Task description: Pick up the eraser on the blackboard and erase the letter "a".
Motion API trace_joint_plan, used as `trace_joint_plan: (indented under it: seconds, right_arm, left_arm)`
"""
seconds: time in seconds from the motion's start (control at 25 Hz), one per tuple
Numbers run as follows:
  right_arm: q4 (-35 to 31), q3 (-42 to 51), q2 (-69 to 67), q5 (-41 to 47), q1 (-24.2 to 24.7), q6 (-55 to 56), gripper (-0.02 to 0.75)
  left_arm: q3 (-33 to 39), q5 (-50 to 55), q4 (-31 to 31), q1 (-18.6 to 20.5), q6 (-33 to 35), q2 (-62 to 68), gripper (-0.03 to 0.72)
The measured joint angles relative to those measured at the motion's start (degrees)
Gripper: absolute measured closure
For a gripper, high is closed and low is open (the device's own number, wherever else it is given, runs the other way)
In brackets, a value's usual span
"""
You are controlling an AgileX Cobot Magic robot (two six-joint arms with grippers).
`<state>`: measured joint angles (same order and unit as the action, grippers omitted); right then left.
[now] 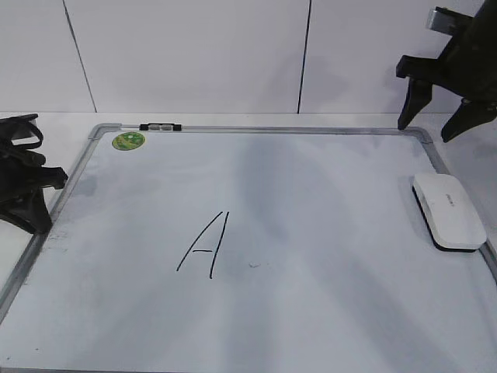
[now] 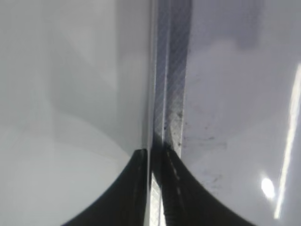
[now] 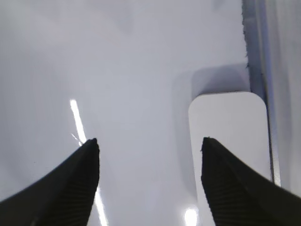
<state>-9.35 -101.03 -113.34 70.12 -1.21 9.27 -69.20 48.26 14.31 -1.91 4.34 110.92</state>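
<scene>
The eraser (image 1: 449, 208), a white rounded block with a dark underside, lies on the blackboard (image 1: 326, 194) by its right edge. It also shows in the right wrist view (image 3: 225, 132), right of the jaws. A tall handwritten capital "A" (image 1: 203, 245) is on the board's middle; no small "a" shows, only a tiny faint mark (image 1: 254, 266) to its right. My right gripper (image 1: 427, 130) (image 3: 149, 143) is open and empty, in the air beyond the eraser near the board's far right corner. My left gripper (image 1: 35, 210) (image 2: 157, 153) is shut over the board's left frame (image 2: 171, 94).
A green round sticker (image 1: 128, 141) sits at the board's far left corner, with a small black clip (image 1: 159, 126) on the top frame. A white wall rises just behind the board. The board's right frame (image 3: 257, 70) runs beside the eraser.
</scene>
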Motion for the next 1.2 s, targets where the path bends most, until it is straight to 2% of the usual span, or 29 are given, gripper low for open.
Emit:
trace_joint_plan:
  seconds: [0.28, 0.4, 0.56, 0.92, 1.2]
  right_arm:
    - [-1.8, -0.1, 0.7, 0.1, 0.0, 0.0, 0.197]
    - [-1.8, -0.1, 1.9, 0.1, 0.0, -0.1, 0.197]
    - [-1.8, -0.1, 4.2, 0.1, 0.0, -0.3, 0.197]
    - [-1.8, -0.1, 14.5, 0.7, 0.0, -1.6, 0.197]
    - [-1.8, -0.1, 24.8, 1.6, 0.0, -1.6, 0.197]
  left_arm:
    - [0.0, -0.4, -1.3, 0.0, 0.0, 0.0, 0.520]
    - [0.0, 0.1, -1.4, 0.0, 0.0, 0.0, 0.499]
    - [-2.0, 4.7, -1.8, 0.0, 0.0, -0.1, 0.492]
    - [-14.5, 17.2, -1.9, 0.0, 0.0, -7.9, 0.488]
    - [-15.7, 19.4, -1.3, 0.0, 0.0, -18.8, 0.487]
